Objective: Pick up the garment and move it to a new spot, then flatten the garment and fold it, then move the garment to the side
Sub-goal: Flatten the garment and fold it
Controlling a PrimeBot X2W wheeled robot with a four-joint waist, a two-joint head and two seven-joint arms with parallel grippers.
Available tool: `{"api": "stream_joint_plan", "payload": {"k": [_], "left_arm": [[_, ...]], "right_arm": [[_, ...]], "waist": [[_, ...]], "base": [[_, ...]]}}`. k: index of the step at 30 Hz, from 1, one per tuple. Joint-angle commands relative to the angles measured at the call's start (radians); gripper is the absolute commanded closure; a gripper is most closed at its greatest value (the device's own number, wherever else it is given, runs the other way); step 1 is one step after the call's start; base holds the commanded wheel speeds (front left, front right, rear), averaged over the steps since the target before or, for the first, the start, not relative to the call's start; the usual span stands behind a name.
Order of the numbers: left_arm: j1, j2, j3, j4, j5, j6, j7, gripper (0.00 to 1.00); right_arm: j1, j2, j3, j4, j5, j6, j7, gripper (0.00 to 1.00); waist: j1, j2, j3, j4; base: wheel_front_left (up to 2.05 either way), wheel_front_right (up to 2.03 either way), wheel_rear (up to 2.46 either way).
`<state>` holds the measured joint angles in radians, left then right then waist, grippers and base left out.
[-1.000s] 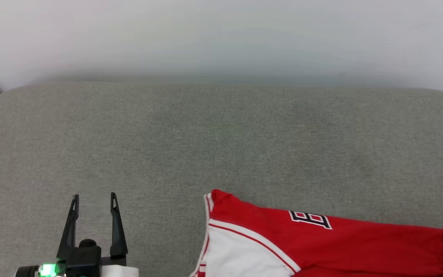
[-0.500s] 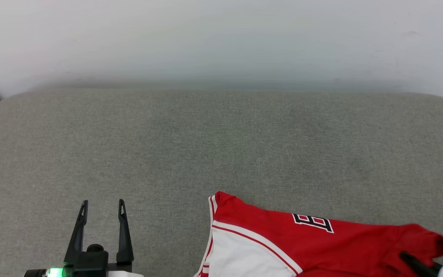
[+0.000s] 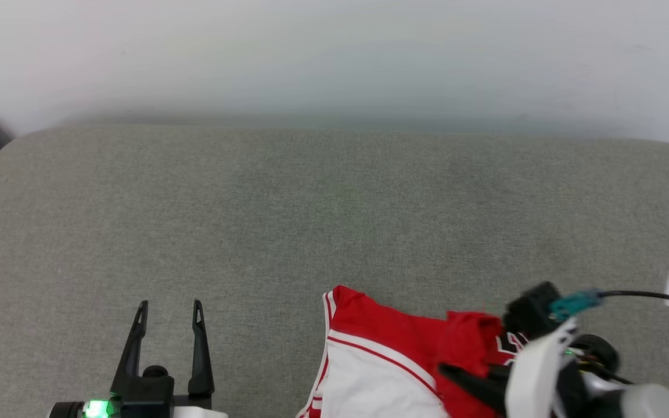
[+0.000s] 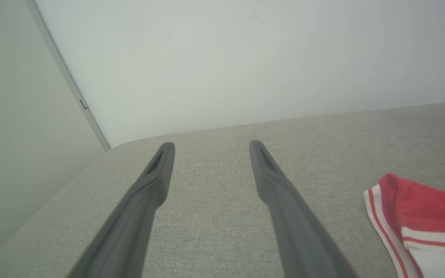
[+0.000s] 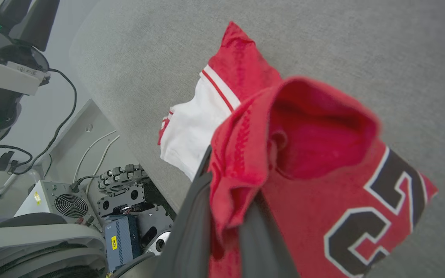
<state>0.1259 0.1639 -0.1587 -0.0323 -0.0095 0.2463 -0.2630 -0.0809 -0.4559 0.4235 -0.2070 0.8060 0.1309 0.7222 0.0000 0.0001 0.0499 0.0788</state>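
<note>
**Change noted.** In the head view of a second ago the garment [image 3: 392,339] lay spread along the near edge of the bench [image 3: 311,220], reaching the right border of the picture. The right tool [image 3: 456,374] has since come in from the right. It is clenched on a bunch of the red cloth and has carried that end leftward over the rest. The right wrist view shows the cloth pinched between its two dark fingers [image 5: 191,224], with a red fold standing up above them and part of the black, white-outlined print hanging to one side. The left tool [image 3: 170,305] has held its place at the near left, released, jaws spread and nothing between them, well apart from the garment. The head camera itself has shifted a little.

**Meaning.** Judged from this, the garment is being folded over onto itself where it lies. Flattening is done and folding is under way.

**Position.** The garment lies at the near right of the bench, its white sleeve [image 3: 363,383] leftmost.

**Surface and room.** The bench is covered in grey woven fabric with rounded far corners. It stands against a plain white wall [image 3: 334,58]. Below its near edge are cables [image 5: 62,119] and a fan unit [image 5: 70,204].
</note>
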Motion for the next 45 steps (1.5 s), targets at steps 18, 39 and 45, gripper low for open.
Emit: {"api": "stream_joint_plan", "payload": {"k": [18, 39, 45], "left_arm": [[-0.079, -0.024, -0.016, -0.006, 0.007, -0.024, -0.002, 0.00], [-0.051, -0.030, 0.023, -0.011, 0.000, -0.027, -0.002, 0.00], [-0.045, -0.036, 0.023, -0.015, 0.002, -0.032, -0.002, 0.00]], "right_arm": [[-0.466, 0.198, 0.451, 0.562, -0.084, 0.000, -0.169, 1.00], [-0.504, 0.066, 0.417, 0.524, -0.235, -0.001, -0.652, 0.00], [-0.390, 0.085, 0.102, 0.497, -0.413, -0.001, -0.845, 0.00]], "waist": [[0.0000, -0.0001, 0.091, 0.044], [0.0000, -0.0001, 0.049, -0.010], [0.0000, -0.0001, 0.032, -0.035]], "base": [[0.00, 0.00, 0.00], [0.00, 0.00, 0.00], [0.00, 0.00, 0.00]]}}
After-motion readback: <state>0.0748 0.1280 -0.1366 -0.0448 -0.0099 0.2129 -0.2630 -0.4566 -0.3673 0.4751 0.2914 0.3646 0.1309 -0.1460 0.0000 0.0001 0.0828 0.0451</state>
